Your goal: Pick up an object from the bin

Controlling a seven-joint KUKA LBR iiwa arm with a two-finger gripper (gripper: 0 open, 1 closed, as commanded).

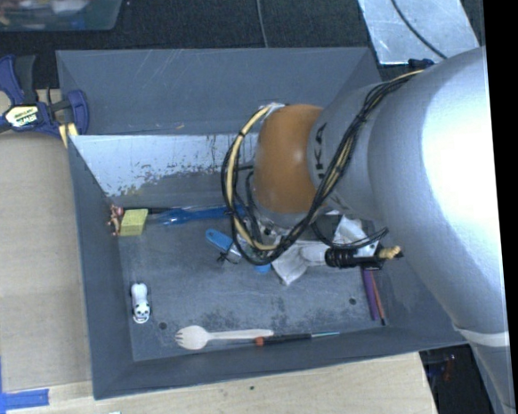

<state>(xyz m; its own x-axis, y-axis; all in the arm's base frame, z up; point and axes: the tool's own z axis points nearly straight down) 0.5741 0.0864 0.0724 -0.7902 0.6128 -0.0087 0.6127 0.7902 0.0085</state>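
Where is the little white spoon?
The white spoon lies on the bin floor by the front wall, lower left in the camera view, below and right of the small white toy, its handle pointing at a red-and-black screwdriver.

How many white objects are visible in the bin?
3: small white figurine at left, white plastic spoon along the near wall, crumpled white piece beside the arm, which may hide more.

My arm (436, 188) reaches in from the right, wrist bent downward; its orange cover (286, 159), looped with cables (236, 163), sits above my gripper (251, 240).
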